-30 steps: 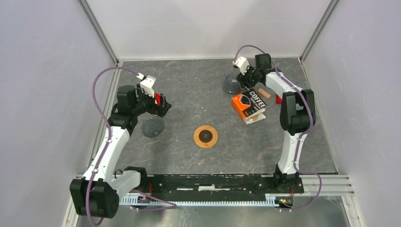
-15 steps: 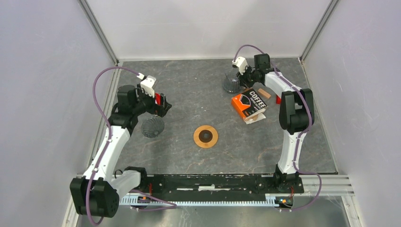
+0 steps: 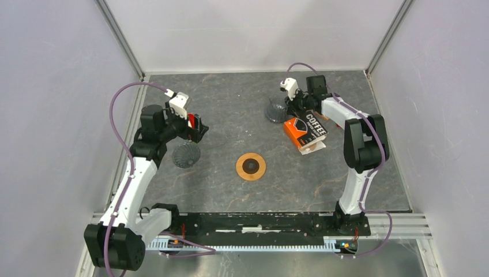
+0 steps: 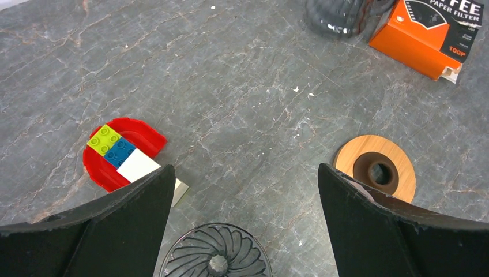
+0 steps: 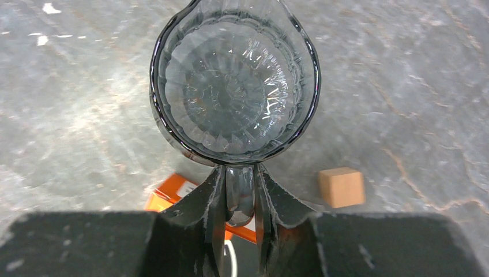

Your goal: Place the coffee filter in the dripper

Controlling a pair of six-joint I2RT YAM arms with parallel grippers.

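1. The dripper [image 3: 186, 154] stands on the left side of the table [image 3: 219, 193], just nearer the arm bases than the left gripper [image 3: 198, 128]. In the left wrist view it sits at the bottom edge, with its swirled ribs and central hole facing the camera.
2. The coffee filter shows as white paper poking out at the near end of the orange box.
3. The left gripper hangs above the table with its fingers spread wide, and nothing is held between them. In the left wrist view the dripper lies below the gap between the two fingers and touches neither.
4. The right gripper [image 5: 239, 173] is just right of the table's middle, towards the back, well apart from the dripper. Its fingers are pinched on the handle of a handled cup [image 5: 233, 86], a dark see-through vessel whose inner wall looks fluted. The top view shows the cup leaning. Whether it touches the table cannot be told.
5. An orange box [image 3: 304, 128], printed "COFFEE" and "PAPER FILTER", lies flat just beside the handled cup, partly under the right wrist.
6. A flat tan disc [image 3: 251, 166] with a dark centre lies near the middle of the table. It sits between the dripper and the orange box, apart from both.
7. A red curved piece [image 4: 124, 153] carries a green brick, a blue brick and a white block, and lies near the dripper.
8. A small wooden block [image 5: 341, 186] lies on the table close to the right gripper.
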